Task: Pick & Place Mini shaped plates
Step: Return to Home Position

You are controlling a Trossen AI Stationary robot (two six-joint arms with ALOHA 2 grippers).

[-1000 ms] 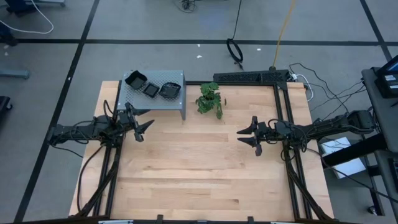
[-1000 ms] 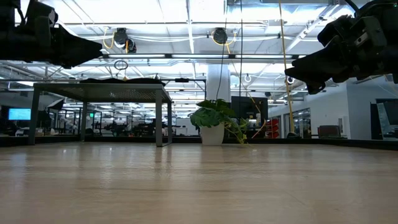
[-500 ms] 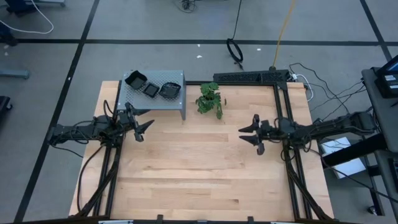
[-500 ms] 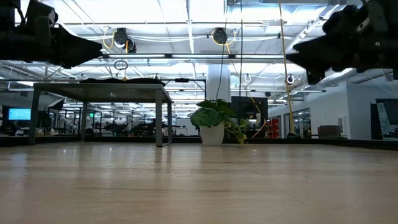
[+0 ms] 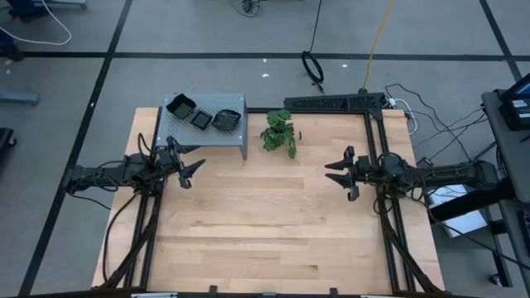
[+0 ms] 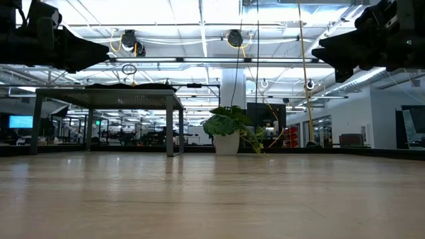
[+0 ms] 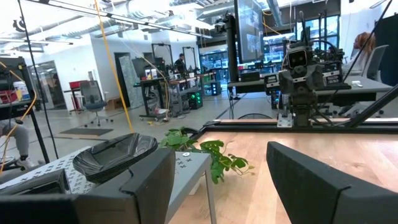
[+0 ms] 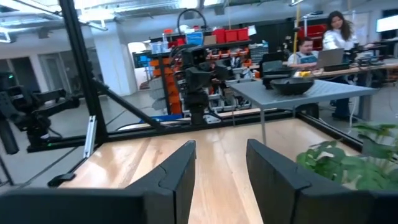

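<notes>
Three mini shaped plates, glossy black, (image 5: 180, 105) (image 5: 201, 118) (image 5: 225, 121) lie on top of the grey perforated box (image 5: 232, 106) at the table's far left. One plate (image 7: 115, 155) shows close in the left wrist view. My left gripper (image 5: 195, 172) (image 7: 217, 180) hovers open near the box's front edge, pointing level toward the table's right. My right gripper (image 5: 331, 172) (image 8: 221, 162) hovers open at the table's right side, pointing level toward the left. Both hold nothing and stand high above the table (image 6: 86, 53) (image 6: 329, 56).
A small green potted plant (image 5: 280, 132) stands at the table's far middle, right of the box. A black frame (image 5: 331, 103) runs along the far right edge. People sit at desks (image 8: 311, 50) in the room beyond. Bare wood (image 5: 265, 223) spreads between the arms and toward the near edge.
My right gripper has drawn back toward the table's right edge and risen, tipping up from a slight downward slant to about level. Its fingers keep the same gap. The plates have not moved.
</notes>
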